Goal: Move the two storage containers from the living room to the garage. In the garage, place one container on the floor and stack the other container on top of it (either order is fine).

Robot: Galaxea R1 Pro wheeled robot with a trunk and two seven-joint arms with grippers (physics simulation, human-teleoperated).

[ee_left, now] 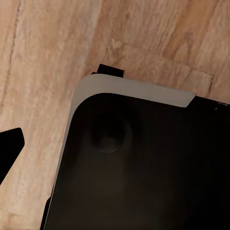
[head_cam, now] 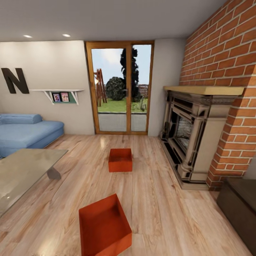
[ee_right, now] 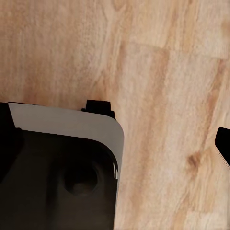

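The fingers of both arms point down at the wood plank floor (ee_right: 163,72) beside the robot's dark base (ee_left: 143,167), and nothing lies between them. A dark fingertip (ee_left: 8,148) pokes in at the edge of the left wrist view and another (ee_right: 224,143) at the edge of the right wrist view. With so little of either in sight, I cannot tell whether either pair is spread or closed.

Both bins sit on the living-room floor ahead of the robot. The near bin (head_cam: 104,225) lies just in front of the base, a little to the left of centre and turned at an angle, so its long axis runs obliquely away toward the left. The far bin (head_cam: 120,160) stands well apart from it, further on toward the glass doors (head_cam: 121,89), squarer to the view, between the glass worktop (head_cam: 21,170) and the fireplace (head_cam: 188,135).

By my judgement the near bin is the first to take. It sits almost midway between the arms, slightly nearer the left, so both arms would have to come forward and down to its opposite walls.
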